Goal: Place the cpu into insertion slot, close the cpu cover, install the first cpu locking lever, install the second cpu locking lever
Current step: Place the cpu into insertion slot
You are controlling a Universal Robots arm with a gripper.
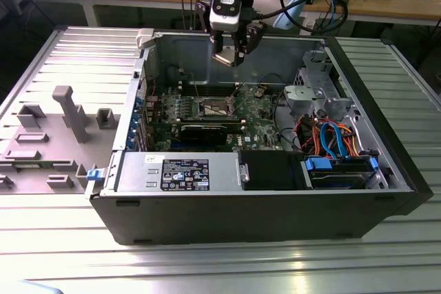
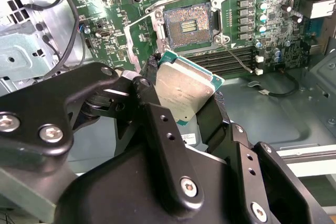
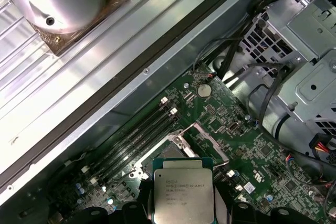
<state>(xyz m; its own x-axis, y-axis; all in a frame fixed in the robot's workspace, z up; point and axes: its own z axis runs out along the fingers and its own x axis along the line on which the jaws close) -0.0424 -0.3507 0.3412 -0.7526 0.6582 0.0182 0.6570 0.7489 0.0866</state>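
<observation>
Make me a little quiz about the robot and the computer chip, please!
1. True or false: the cpu already sits in the slot.
2. Pick one: what does the gripper hold? A) the cpu B) a blue cable C) nothing
3. Fill the gap: the gripper hangs ___ the green board.

Key: 1 false; 2 A; 3 above.
</observation>
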